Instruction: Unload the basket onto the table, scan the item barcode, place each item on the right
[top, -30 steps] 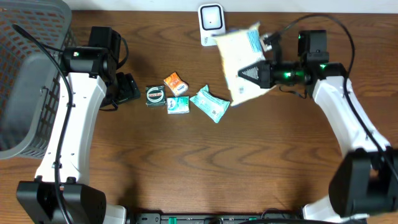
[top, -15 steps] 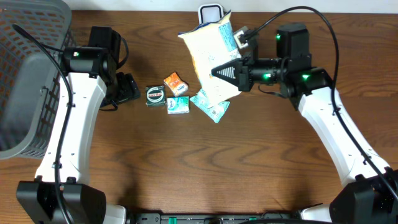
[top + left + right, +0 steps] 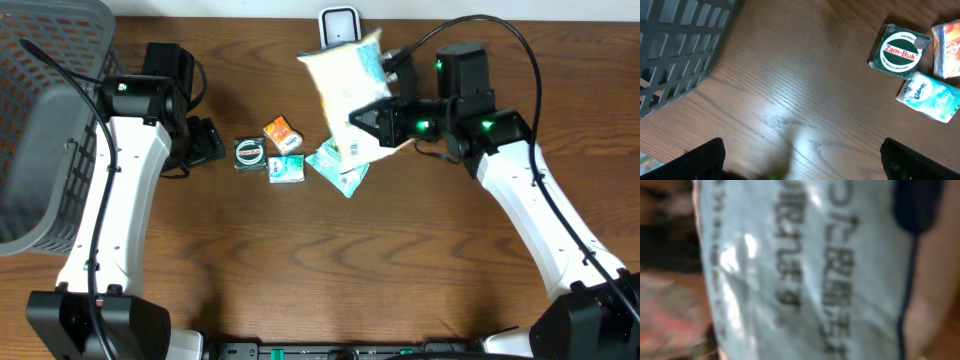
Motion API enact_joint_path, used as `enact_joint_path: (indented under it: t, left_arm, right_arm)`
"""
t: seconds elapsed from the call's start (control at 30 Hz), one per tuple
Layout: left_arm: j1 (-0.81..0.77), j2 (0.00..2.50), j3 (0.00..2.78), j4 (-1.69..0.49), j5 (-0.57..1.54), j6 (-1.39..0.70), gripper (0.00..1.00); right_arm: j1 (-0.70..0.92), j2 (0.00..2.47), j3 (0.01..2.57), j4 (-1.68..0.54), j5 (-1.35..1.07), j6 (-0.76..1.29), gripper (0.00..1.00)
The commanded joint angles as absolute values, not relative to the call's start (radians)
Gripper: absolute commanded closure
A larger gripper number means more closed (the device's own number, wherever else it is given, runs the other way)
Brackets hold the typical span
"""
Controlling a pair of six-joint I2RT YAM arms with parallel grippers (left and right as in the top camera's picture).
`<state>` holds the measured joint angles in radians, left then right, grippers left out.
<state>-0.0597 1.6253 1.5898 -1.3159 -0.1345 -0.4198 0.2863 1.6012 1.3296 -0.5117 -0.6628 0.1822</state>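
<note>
Cream-coloured plastic with a blue label makes up the packet [image 3: 342, 85], which the right tool [image 3: 360, 119] grips by its lower right edge, jaws closed tight on it. The packet hangs tilted above the table [image 3: 400, 260]. Seen from overhead, its upper edge reaches the white scanner [image 3: 338, 22] at the far edge of the table, and its lower corner overlaps a teal wipes pack [image 3: 338, 170] lying below. Whether the packet touches the scanner cannot be told.

The right arm rises from the near right corner and bends sharply at the elbow. Its forearm then runs roughly level toward the left, with the wrist pointing at the middle of the table. The right wrist view is filled by a blurred, pale blue printed face of the packet [image 3: 805, 270], very close to the lens.

The left arm climbs along the left side beside a grey basket [image 3: 40, 110]. It turns at the top so that the left tool [image 3: 213, 141] points down, well above the table. Its fingers [image 3: 705, 156] stand wide apart with nothing between them.

Just beyond the left tool lie a green square box [image 3: 250, 152], a small orange pack [image 3: 282, 132] and a small tissue pack [image 3: 287, 168]. They sit close together, left of the wipes pack.
</note>
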Motion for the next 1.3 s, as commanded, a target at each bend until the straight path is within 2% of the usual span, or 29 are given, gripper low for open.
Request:
enact_joint_path:
  t: [0.0, 0.27, 0.4, 0.5, 0.67, 0.77, 0.83, 0.9, 0.93, 1.2, 1.27]
  left_arm:
    - [-0.056, 1.632, 1.588, -1.32, -0.143, -0.428, 0.02]
    - [-0.056, 1.632, 1.588, -1.32, -0.143, -0.428, 0.02]
    - [-0.056, 1.632, 1.588, -1.32, -0.143, -0.428, 0.03]
    - [-0.056, 1.632, 1.588, -1.32, -0.143, -0.428, 0.02]
    - [-0.056, 1.632, 1.588, -1.32, -0.143, -0.428, 0.02]
    - [-0.056, 1.632, 1.588, -1.32, -0.143, -0.428, 0.02]
    - [-0.056, 1.632, 1.588, -1.32, -0.143, -0.428, 0.02]
    - [-0.056, 1.632, 1.588, -1.32, -0.143, -0.428, 0.03]
    - [-0.056, 1.632, 1.588, -1.32, -0.143, -0.428, 0.03]
    - [-0.056, 1.632, 1.588, -1.32, -0.143, -0.428, 0.02]
    - [-0.056, 1.632, 1.588, -1.32, -0.143, -0.428, 0.03]
  right_arm:
    - [0.308, 1.589, 1.346, -0.545, -0.2, 0.221, 0.99]
    - [0.316, 1.605, 1.345, -0.685, 0.543, 0.201, 0.99]
    - [0.316, 1.67, 1.342, -0.756, 0.805, 0.178, 0.99]
    - [0.315, 1.748, 1.342, -0.791, 0.895, 0.178, 0.99]
    - [0.317, 1.877, 1.342, -0.813, 0.934, 0.178, 0.98]
    - [0.331, 1.948, 1.342, -0.828, 0.919, 0.179, 0.94]
    - [0.344, 1.986, 1.342, -0.841, 0.907, 0.178, 0.88]
    - [0.36, 2.011, 1.342, -0.859, 0.889, 0.179, 0.73]
    - [0.367, 2.014, 1.342, -0.869, 0.869, 0.179, 0.69]
    - [0.459, 1.964, 1.409, -0.922, 0.565, 0.178, 0.59]
    - [0.476, 1.942, 1.448, -0.937, 0.496, 0.179, 0.52]
